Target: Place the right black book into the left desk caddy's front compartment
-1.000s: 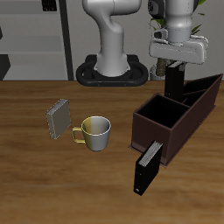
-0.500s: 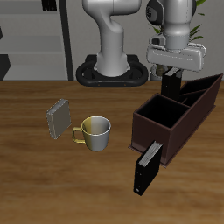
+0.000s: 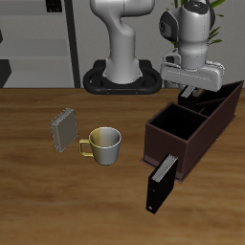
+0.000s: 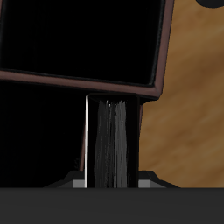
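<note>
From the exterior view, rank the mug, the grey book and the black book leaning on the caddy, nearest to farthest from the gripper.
Gripper is above the caddy's back end.
1. Black book, leaning at the caddy's front end.
2. Mug, mid-table.
3. Grey book, beyond the mug.

We see the caddy on the surface, a book leaning at its front end. The mug stands beside the caddy, and another book just beyond the mug.

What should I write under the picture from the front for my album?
Robot hand holds a black book above the brown caddy; a mug sits nearby.
</note>
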Controlling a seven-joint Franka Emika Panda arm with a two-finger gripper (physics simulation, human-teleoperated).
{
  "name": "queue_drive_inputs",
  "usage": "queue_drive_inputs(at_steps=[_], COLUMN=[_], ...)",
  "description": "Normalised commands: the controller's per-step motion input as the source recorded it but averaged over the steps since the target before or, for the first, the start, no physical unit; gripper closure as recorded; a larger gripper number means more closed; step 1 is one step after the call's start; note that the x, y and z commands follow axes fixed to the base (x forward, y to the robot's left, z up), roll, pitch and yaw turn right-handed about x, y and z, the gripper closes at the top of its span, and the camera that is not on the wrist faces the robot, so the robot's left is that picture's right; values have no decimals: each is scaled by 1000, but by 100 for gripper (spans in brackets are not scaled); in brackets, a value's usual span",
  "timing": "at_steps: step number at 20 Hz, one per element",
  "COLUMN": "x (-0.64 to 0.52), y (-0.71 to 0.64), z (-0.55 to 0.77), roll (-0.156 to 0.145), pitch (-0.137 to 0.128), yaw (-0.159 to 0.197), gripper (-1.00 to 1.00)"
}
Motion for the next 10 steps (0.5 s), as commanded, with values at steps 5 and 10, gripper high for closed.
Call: queue_drive_inputs(at_steps=[5, 10], x=[-10, 38], y=[53, 32], z=[-146, -240], roll=[16, 8], pitch=[15, 38], yaw=[-5, -13], gripper=[100, 100])
